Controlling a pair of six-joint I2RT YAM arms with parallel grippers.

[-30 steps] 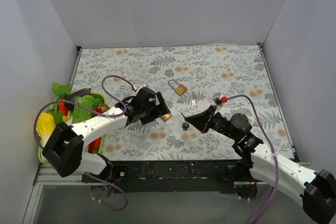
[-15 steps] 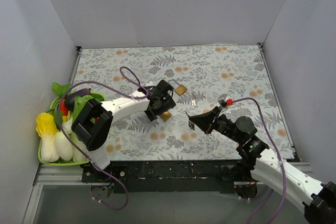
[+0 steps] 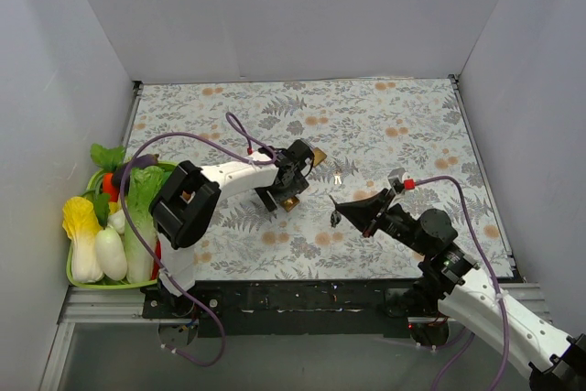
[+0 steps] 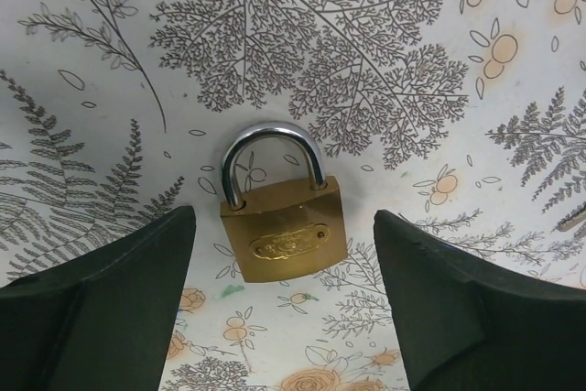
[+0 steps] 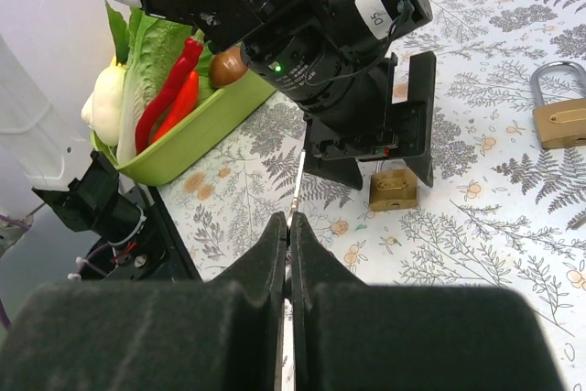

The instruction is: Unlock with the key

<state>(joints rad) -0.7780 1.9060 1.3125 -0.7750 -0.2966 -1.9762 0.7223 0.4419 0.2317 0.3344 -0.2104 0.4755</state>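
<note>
A brass padlock with a silver shackle lies flat on the floral table. My left gripper stands open over it, one black finger on each side of the body, neither touching. From above, the same padlock shows just below the left gripper. My right gripper is shut on the key, whose thin blade sticks out towards the padlock. In the top view the right gripper hangs to the padlock's right with the key at its tip.
A second brass padlock lies just behind the left gripper and shows as a second padlock at the right edge. A small loose pair of keys lies near it. A green tray of vegetables sits at the left edge. Grey walls enclose the table.
The left arm has swung in over the padlock and its jaws have narrowed a little around it. The right gripper has drifted slightly right with the key.
</note>
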